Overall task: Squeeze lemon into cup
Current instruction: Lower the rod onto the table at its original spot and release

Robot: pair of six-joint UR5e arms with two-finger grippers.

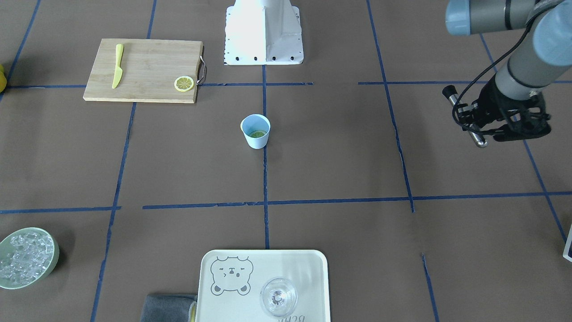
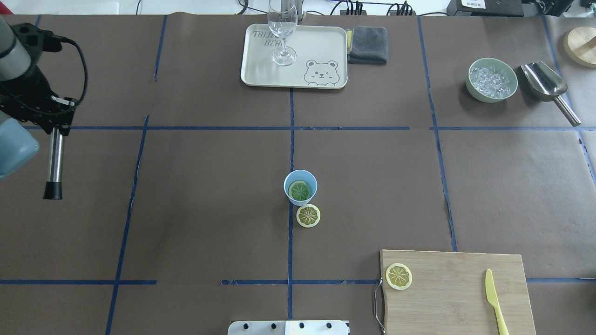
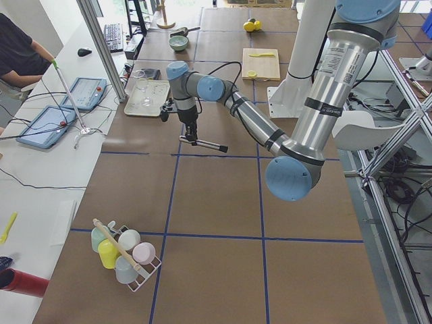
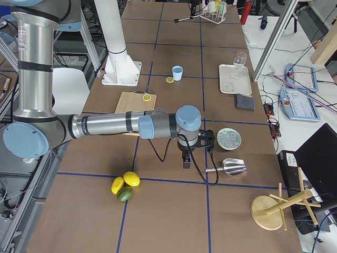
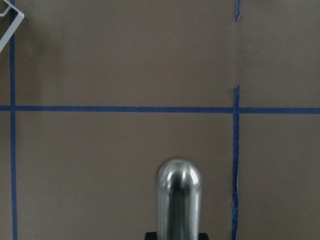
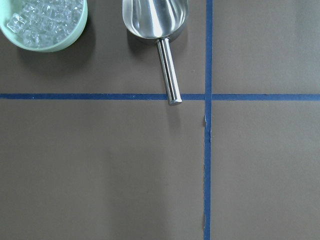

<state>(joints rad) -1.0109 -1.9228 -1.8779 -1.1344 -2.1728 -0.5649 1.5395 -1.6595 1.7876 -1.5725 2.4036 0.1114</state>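
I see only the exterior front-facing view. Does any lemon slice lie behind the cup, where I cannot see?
Observer: Yes. The overhead view shows one lemon slice flat on the table, beside the cup on the robot's side.
Operator: Where is the right gripper? It is outside my view.
Observer: The exterior right view shows the right gripper above the table, near the metal scoop; open or shut, I cannot tell.
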